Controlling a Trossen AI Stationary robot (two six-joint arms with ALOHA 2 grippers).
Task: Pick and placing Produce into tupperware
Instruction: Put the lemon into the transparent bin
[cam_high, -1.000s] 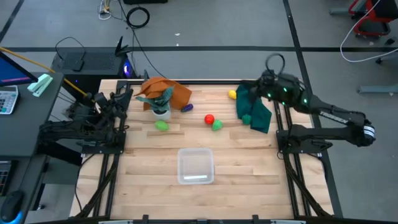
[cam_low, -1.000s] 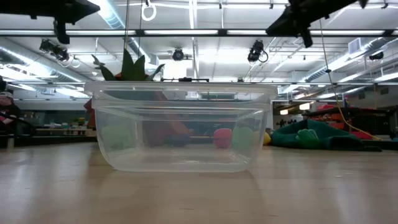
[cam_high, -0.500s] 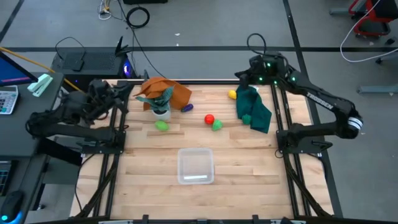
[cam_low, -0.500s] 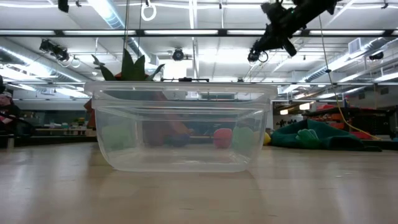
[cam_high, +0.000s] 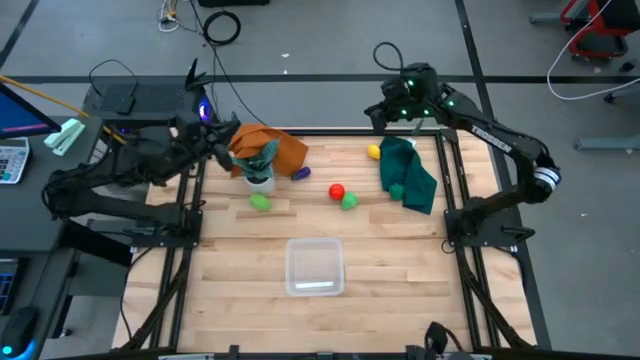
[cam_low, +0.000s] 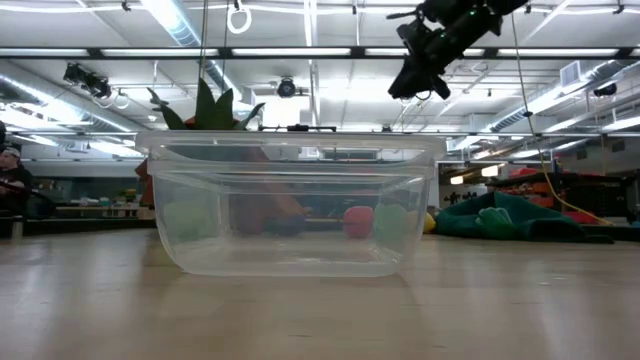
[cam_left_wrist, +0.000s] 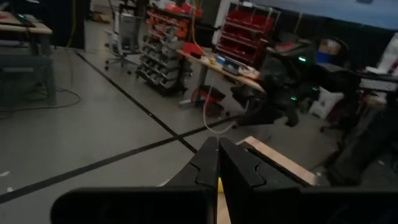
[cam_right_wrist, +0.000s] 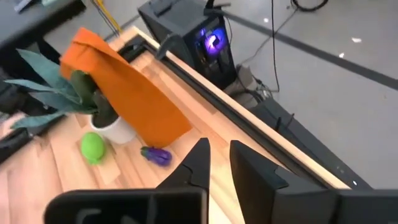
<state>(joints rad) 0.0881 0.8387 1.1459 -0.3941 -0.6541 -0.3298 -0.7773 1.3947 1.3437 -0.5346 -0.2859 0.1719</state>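
The clear tupperware (cam_high: 315, 267) (cam_low: 290, 215) sits on its base near the table's near-middle. Produce lies on the table beyond it: a yellow piece (cam_high: 373, 152), a red one (cam_high: 337, 191) (cam_low: 357, 220), a green one (cam_high: 349, 202), a purple one (cam_high: 300, 173) (cam_right_wrist: 155, 155) and a green one (cam_high: 260, 202) (cam_right_wrist: 93, 147). Another green piece (cam_high: 397, 190) rests on the dark green cloth (cam_high: 408, 172). My left gripper (cam_high: 228, 140) (cam_left_wrist: 217, 149) hangs shut above the table's far left corner. My right gripper (cam_high: 372, 110) (cam_right_wrist: 217, 152) (cam_low: 410, 80) hovers high over the far edge, its fingers slightly open.
An orange cloth (cam_high: 262, 148) (cam_right_wrist: 130, 93) drapes over a small white pot with a plant (cam_high: 260, 178) at the far left. A computer tower (cam_right_wrist: 211, 43) and cables stand on the floor past the far edge. Bare wood surrounds the tupperware.
My left gripper has swung from the table's left edge toward the far left corner, beside the orange cloth. My right gripper has swept from above the dark green cloth toward the far edge and leftward, turning to face the orange cloth. No produce has moved.
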